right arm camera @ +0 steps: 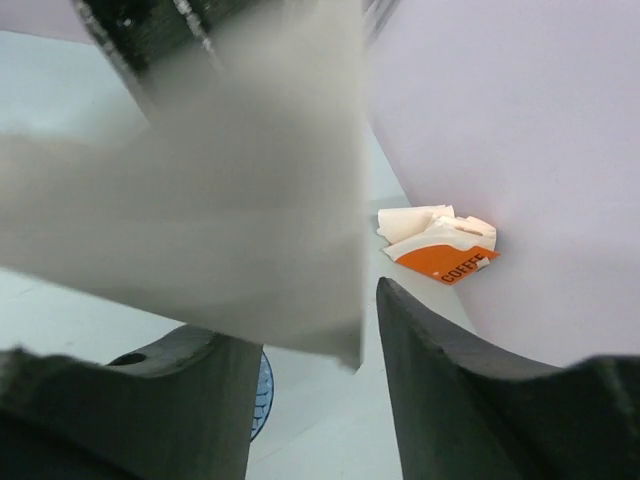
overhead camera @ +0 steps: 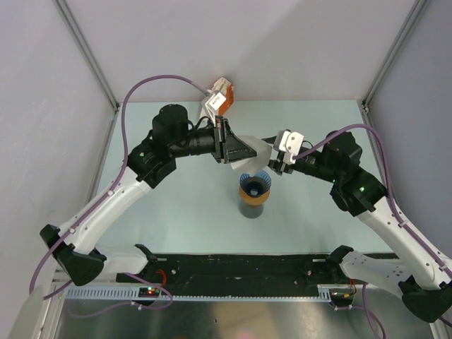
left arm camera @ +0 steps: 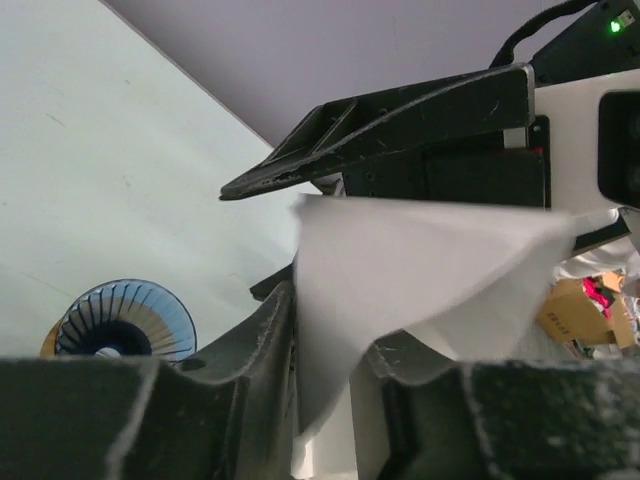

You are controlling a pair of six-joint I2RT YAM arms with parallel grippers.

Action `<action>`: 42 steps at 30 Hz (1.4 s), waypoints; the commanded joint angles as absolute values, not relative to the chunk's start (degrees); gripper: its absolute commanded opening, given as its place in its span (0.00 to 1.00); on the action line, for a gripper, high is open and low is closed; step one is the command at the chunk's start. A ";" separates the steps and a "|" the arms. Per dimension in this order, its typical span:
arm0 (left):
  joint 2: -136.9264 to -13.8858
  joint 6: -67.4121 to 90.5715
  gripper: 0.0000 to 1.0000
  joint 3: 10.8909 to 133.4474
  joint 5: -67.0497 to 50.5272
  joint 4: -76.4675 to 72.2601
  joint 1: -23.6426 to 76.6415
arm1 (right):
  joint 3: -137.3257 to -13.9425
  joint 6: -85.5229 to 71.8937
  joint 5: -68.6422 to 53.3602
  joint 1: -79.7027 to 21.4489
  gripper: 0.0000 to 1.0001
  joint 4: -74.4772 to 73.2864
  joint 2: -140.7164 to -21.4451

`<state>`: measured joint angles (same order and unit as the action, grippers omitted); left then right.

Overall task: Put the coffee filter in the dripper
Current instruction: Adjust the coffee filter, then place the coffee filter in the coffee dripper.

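left fingers (left arm camera: 265, 350) clamp the white coffee filter (left arm camera: 420, 260) aloft near the blue dripper (overhead camera: 256, 181); right fingers (right arm camera: 430, 380) stand apart around its edge. lowered unopened, it may sit askew.

The white paper coffee filter (overhead camera: 260, 150) is hanging partly opened in the air, just above and behind the small blue ribbed cone-shaped dripper (overhead camera: 255, 181), which is standing upright with its wide round mouth facing up.

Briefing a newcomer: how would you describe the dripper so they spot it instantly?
At the middle of the pale table stands a dark cup topped by an orange ring. The dripper sits above both: the only blue, ribbed cone.
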<state>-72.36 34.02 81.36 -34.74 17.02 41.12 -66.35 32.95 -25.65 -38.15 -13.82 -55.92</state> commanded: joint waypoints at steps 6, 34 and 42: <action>-72.97 42.89 0.12 82.40 -35.76 13.23 38.84 | -67.07 36.29 -20.63 -39.33 0.68 -11.67 -56.09; -72.52 46.82 0.67 76.74 -36.38 7.22 36.17 | -68.86 40.32 -11.73 -43.47 0.52 -6.32 -58.75; -71.84 41.08 0.62 78.12 -34.26 10.09 36.17 | -69.64 35.94 -18.49 -41.38 0.47 -9.67 -57.71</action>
